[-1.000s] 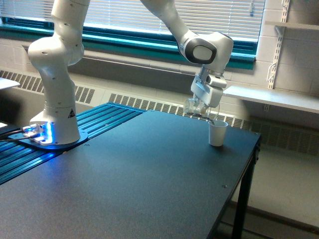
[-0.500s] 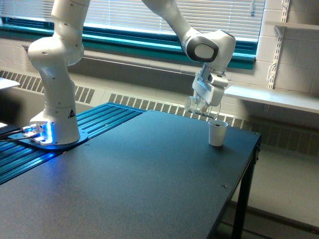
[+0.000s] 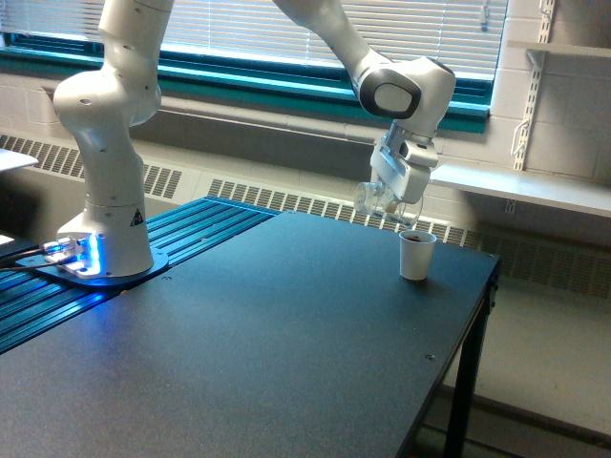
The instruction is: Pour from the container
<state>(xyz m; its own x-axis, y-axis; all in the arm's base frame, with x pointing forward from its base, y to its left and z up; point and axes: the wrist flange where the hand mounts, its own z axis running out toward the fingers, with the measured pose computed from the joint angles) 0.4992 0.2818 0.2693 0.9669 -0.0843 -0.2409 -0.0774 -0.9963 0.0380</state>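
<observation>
Hand (image 3: 387, 202) was clamped on the container (image 3: 370, 199), a small clear cup, held tipped well over on its side in the air near the tabletop's far edge, toward the far corner on the exterior view's right. The container's mouth appeared to point toward a white cup (image 3: 416, 255) that stood upright on the tabletop (image 3: 267, 324) just below and slightly toward the exterior view's right; the two were apart, not touching. Contents of the container could not be made out; it looked clear, possibly empty. A dark patch showed inside the white cup's rim, though whether that was poured material or shadow could not be told. Judged step: the pour itself, at or near its end. Next move would call either for tilting further with the mouth kept over the white cup, or for rolling the container back upright and lifting clear without clipping the rim below. Robot base (image 3: 100, 239) sat well apart, on the blue ribbed strip on the exterior view's left. Window blinds (image 3: 239, 33) and a radiator grille (image 3: 286, 200) ran behind. Nothing stood between container and cup; the tabletop's edge close behind the white cup was the main hazard if it were knocked.
</observation>
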